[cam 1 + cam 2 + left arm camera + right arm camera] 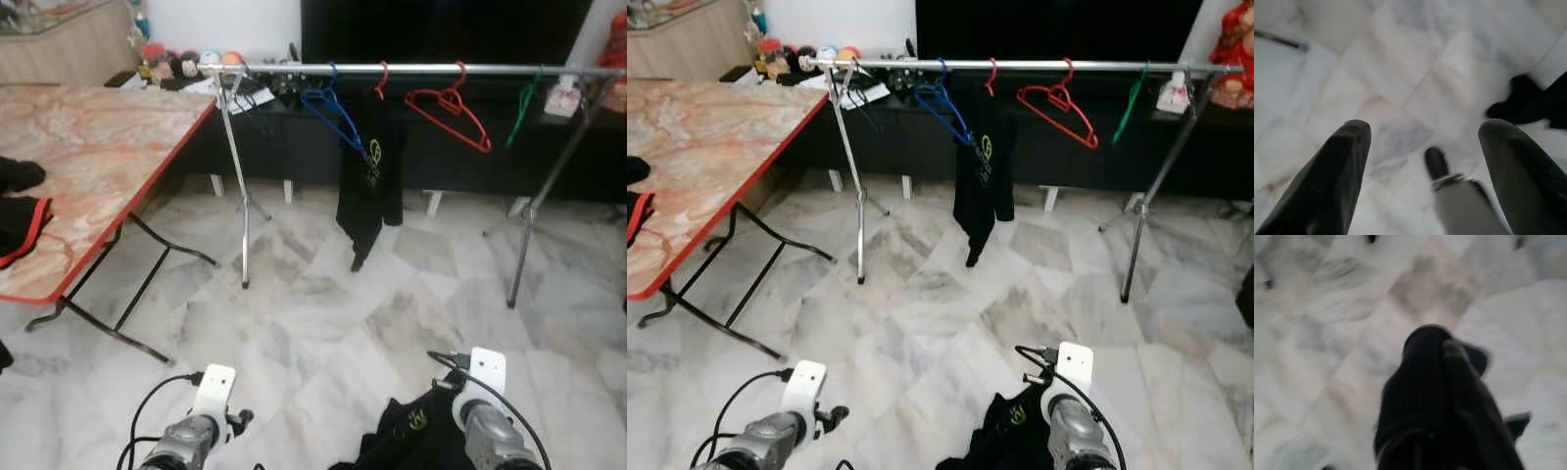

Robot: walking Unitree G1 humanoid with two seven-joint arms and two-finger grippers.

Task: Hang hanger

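Two fingers (1435, 396) pinched on black shirt (402, 436) (right); left gripper (1422, 132) fingers spread

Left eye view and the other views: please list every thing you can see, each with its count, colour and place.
Rail: one, silver, across the room on two stands.
Hangers: several on the rail: blue, red, green, dark, and a red one with a shirt.
Hung shirt: one, black, mid-rail.
Table: one, marbled orange top, red edge, on robot's left.
Dark clothes: on the table's near edge.
Floor: white marble tiles.
Held shirt: one, black, low, at right gripper.
Left gripper: open, over floor.
Right gripper: shut on the held shirt.
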